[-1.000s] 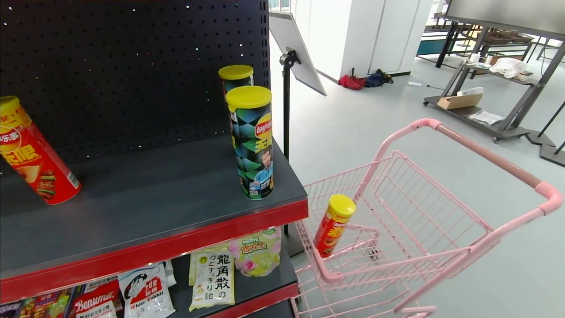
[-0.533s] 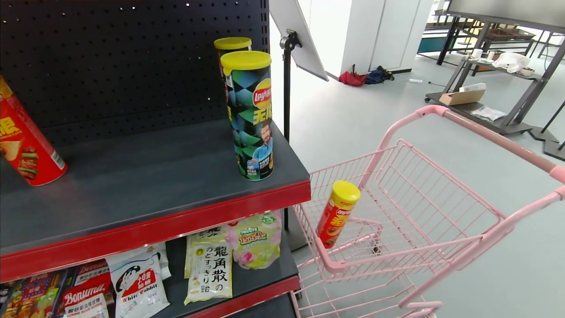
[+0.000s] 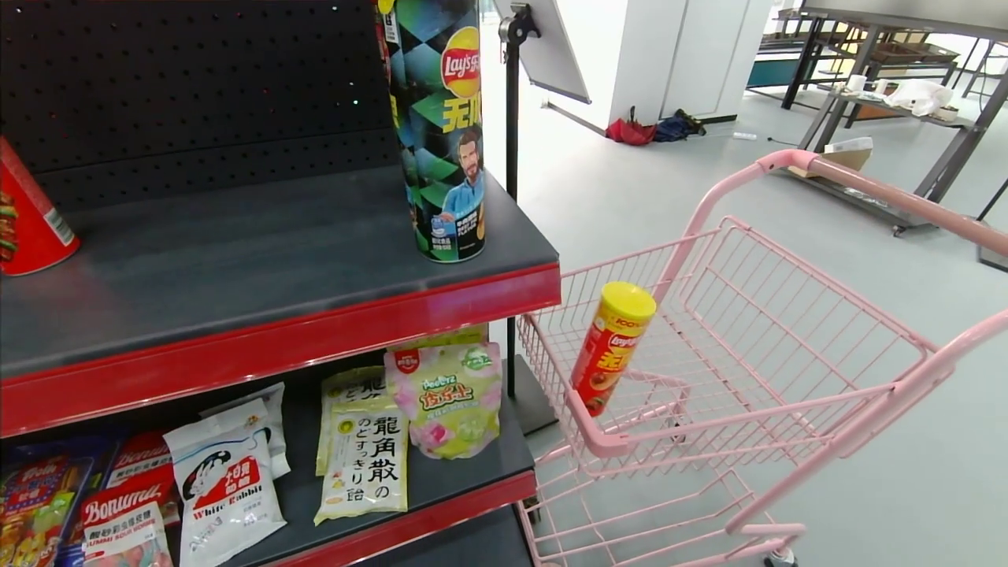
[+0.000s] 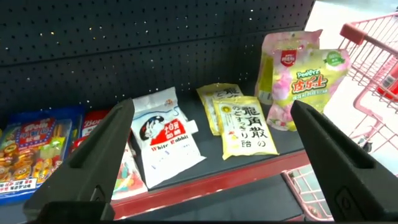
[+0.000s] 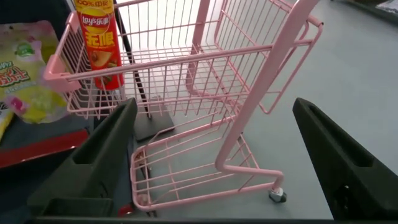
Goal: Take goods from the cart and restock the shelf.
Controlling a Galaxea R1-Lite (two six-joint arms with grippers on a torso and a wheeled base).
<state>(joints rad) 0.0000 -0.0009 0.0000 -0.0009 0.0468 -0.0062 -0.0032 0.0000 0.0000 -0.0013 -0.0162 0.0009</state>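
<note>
A red chips can (image 3: 610, 346) with a yellow lid leans upright in the front left corner of the pink cart (image 3: 787, 370), just right of the shelf. The right wrist view has the same chips can (image 5: 99, 40) inside the cart (image 5: 249, 124), beyond my right gripper (image 5: 216, 102), which is open and holds nothing. My left gripper (image 4: 212, 106) is also open and faces the lower shelf's snack bags (image 4: 165, 143). On the upper shelf board (image 3: 236, 268) a green-and-black chips can (image 3: 441, 134) stands at the right end. A red can (image 3: 27, 220) stands at the far left.
Several snack bags (image 3: 370, 449) lie on the lower shelf. A black pole (image 3: 512, 197) carrying a white board stands between shelf and cart. Tables and racks (image 3: 882, 94) fill the back right. Open grey floor (image 3: 906, 488) lies right of the cart.
The head camera has tilted downward, so the whole picture has slid up and more of the lower shelf shows. The cans and cart have not moved.
</note>
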